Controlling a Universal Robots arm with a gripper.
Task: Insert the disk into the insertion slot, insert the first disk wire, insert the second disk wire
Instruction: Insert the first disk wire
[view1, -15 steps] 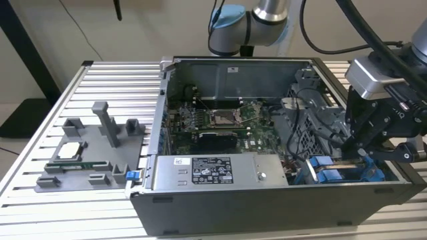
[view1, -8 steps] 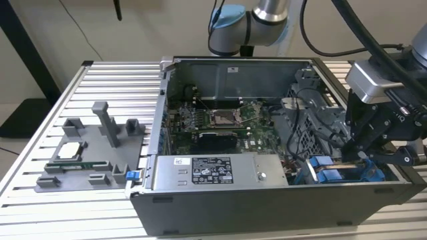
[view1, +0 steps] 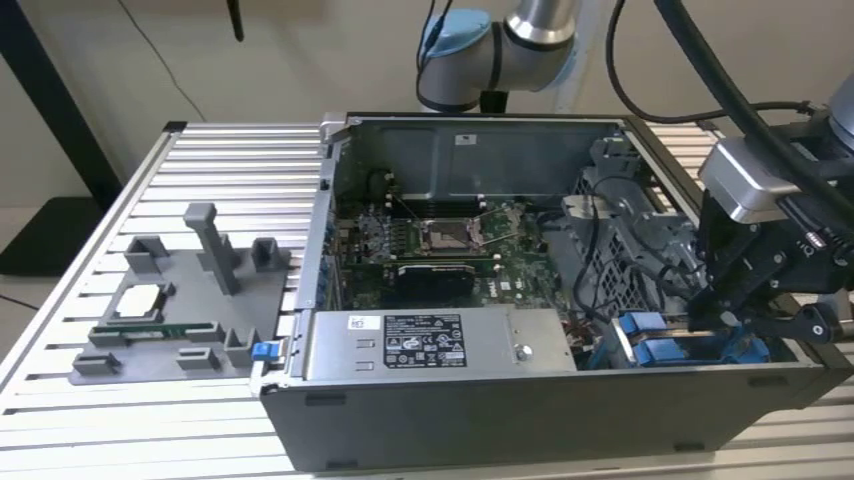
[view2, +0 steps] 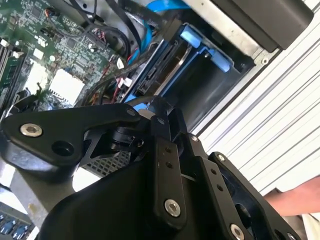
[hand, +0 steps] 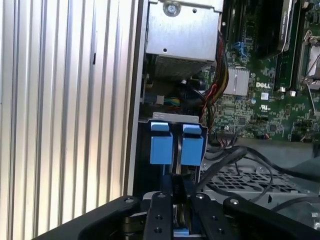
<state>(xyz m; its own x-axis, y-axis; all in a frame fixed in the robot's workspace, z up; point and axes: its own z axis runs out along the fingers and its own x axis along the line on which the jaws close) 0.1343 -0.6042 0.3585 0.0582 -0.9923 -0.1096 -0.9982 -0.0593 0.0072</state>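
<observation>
The hand (view1: 721, 315) reaches down into the open computer case (view1: 534, 420) at the corner nearest the exterior view's right. It is clenched. In the first wrist view the hand (hand: 175, 187) sits right over the gap between two bright blue tabs (hand: 160, 145). In the second wrist view its tip (view2: 152, 110) is just beside the blue-framed bay.

The disk (view2: 165, 57) stands on edge in that same corner of the case. It appears as a dark slab in a blue carrier frame, set down inside the insertion slot (view2: 210, 85). The slot's grey metal rim (hand: 175, 120) lies against the case's side wall. In the exterior view the blue of the carrier (view1: 661, 350) is visible low in the case, under the hand.

Black cables (hand: 240, 160) run across the perforated metal cage from the slot toward the middle of the case. A flat blue cable (view2: 165, 6) passes above the bay. The green motherboard (view1: 441, 250) covers the case floor at its centre. The grey labelled power-supply box (view1: 427, 345) lies along the case's front wall, between the motherboard and that wall.

The case rests on a ribbed aluminium desk (view1: 200, 150). Outside the case, to the exterior view's left, a grey fixture tray (view1: 187, 300) sits on the desk with small parts on it. The robot arm (view1: 534, 25) rises behind the case's back wall. Part of a person's arm (view2: 295, 200) is over the desk just outside the case.
</observation>
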